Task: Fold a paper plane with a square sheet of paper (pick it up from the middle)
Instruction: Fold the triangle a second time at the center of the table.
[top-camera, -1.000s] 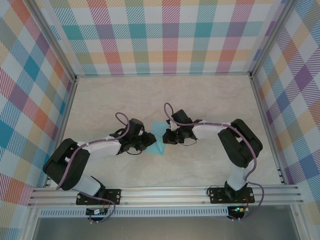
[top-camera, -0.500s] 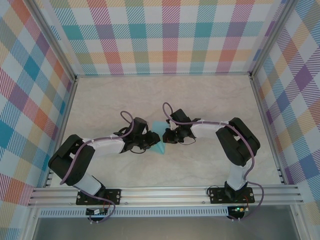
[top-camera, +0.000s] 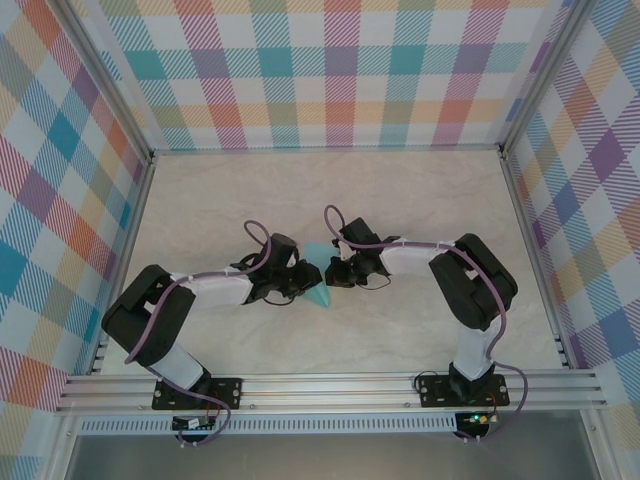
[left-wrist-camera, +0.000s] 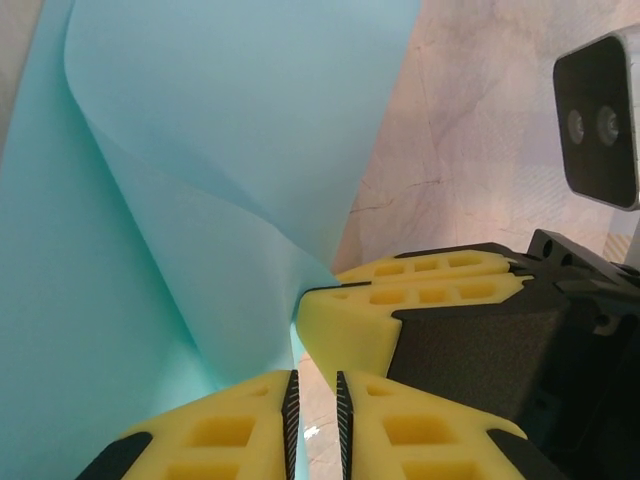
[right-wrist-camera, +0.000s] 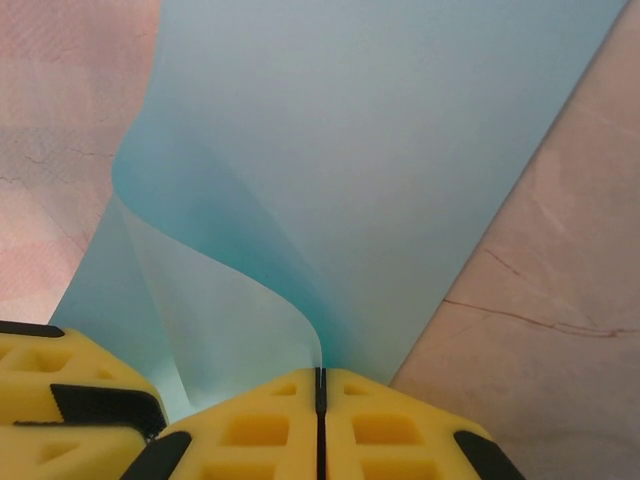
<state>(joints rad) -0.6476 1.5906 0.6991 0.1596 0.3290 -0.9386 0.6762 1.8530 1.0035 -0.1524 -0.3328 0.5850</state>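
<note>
The square sheet of paper (top-camera: 319, 290) is light blue and stands curled up off the table between my two grippers at the middle. My right gripper (top-camera: 334, 277) is shut on one edge; in the right wrist view the paper (right-wrist-camera: 350, 150) rises from the closed seam of that gripper (right-wrist-camera: 320, 372) in a curved fold. My left gripper (top-camera: 303, 284) meets it from the left. In the left wrist view its jaws (left-wrist-camera: 313, 375) stand a narrow gap apart, with the paper (left-wrist-camera: 200, 150) edge inside the gap against the left pad. The right gripper's fingers (left-wrist-camera: 370, 310) pinch the sheet just beyond.
The marble-pattern table (top-camera: 400, 200) is bare around the arms. Checked walls with metal posts (top-camera: 528, 220) close in the left, right and far sides. A metal rail (top-camera: 330, 385) runs along the near edge.
My left arm has pushed right toward the right gripper and its jaws have narrowed. The paper has bunched from a flatter sheet into a narrower curl. The right gripper has barely moved.
</note>
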